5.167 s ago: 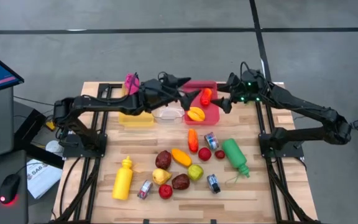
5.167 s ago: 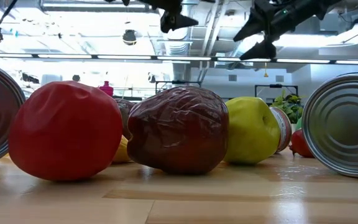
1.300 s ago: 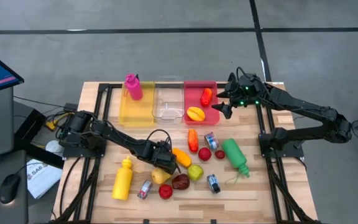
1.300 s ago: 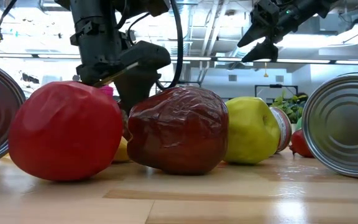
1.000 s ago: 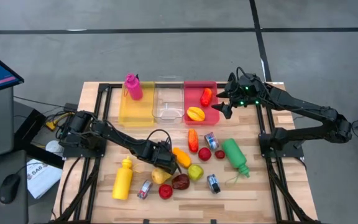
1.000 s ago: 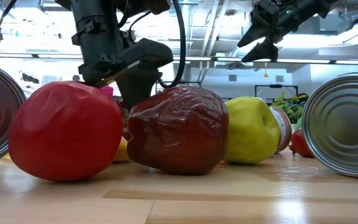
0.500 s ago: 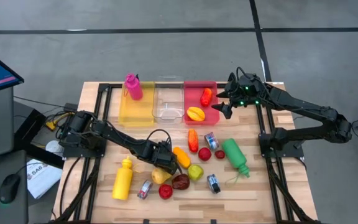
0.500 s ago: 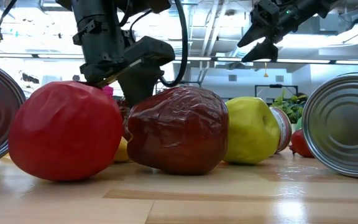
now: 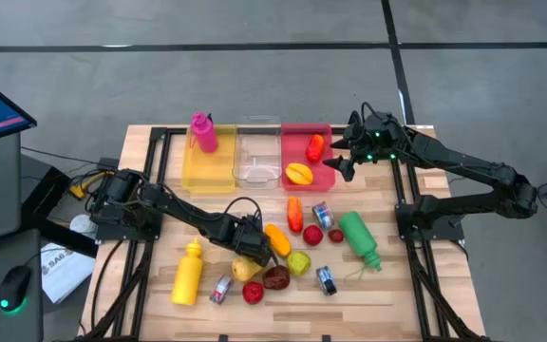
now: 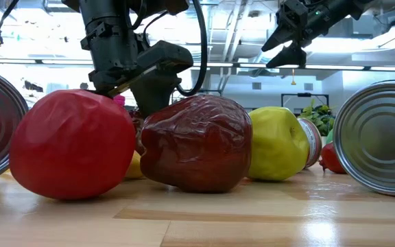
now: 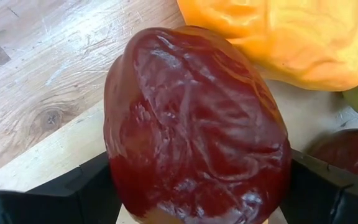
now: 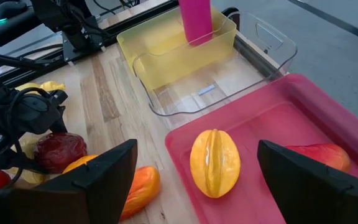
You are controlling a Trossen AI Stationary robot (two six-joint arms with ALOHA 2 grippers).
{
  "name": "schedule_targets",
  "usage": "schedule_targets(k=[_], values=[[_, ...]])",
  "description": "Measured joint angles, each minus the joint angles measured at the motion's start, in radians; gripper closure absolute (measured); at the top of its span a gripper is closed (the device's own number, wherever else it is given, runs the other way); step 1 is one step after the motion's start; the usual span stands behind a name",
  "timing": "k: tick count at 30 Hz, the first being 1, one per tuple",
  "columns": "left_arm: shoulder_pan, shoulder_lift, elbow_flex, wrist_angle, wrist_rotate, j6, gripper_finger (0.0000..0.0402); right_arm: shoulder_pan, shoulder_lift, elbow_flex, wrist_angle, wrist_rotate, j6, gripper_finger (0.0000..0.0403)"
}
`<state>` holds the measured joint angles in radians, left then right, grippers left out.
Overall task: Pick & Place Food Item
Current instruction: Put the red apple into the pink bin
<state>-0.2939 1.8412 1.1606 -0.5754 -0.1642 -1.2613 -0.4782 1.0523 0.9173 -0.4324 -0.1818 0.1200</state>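
A wrinkled dark red fruit (image 11: 191, 124) lies on the wooden table beside an orange fruit (image 11: 291, 37). My left gripper (image 9: 253, 245) stands low over it in the middle of the food pile, pointing steeply down, one finger on each side of it. In the high view the gripper hides most of this fruit. My right gripper (image 9: 342, 157) hangs open in the air by the red bin (image 9: 304, 130). That bin holds a yellow star fruit (image 12: 215, 163) and a red-orange piece (image 9: 314, 147). My left gripper has the dark red fruit pinched between its two fingers, which lie against its two opposite sides (image 11: 114, 168). No gap shows on either side. The fingers come from above, slanting down. The fruit sits on the table board.
A red ball (image 10: 70, 144), a second dark red fruit (image 10: 197, 144), a yellow-green apple (image 10: 280, 144) and cans (image 10: 379, 137) crowd the near side. A yellow bottle (image 9: 188, 273), a green bottle (image 9: 359, 237), a yellow bin (image 9: 207, 171) with a pink bottle (image 9: 202, 131) and a clear bin (image 9: 256, 157) are also there.
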Motion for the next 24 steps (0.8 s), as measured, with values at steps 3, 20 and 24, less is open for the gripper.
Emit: schedule_targets(k=[3,20,24], values=[[0.000,0.000,0.000,0.000,0.000,0.000,0.0077,0.000,0.000,0.000,0.000,0.000,0.000,0.0077],[0.000,0.000,0.000,0.000,-0.054,0.000,0.0079,0.000,0.000,0.000,0.016,0.000,0.002,0.0077],[0.000,0.000,0.000,0.000,-0.054,0.000,0.0077,0.000,0.000,0.000,0.023,0.000,0.000,0.0077]])
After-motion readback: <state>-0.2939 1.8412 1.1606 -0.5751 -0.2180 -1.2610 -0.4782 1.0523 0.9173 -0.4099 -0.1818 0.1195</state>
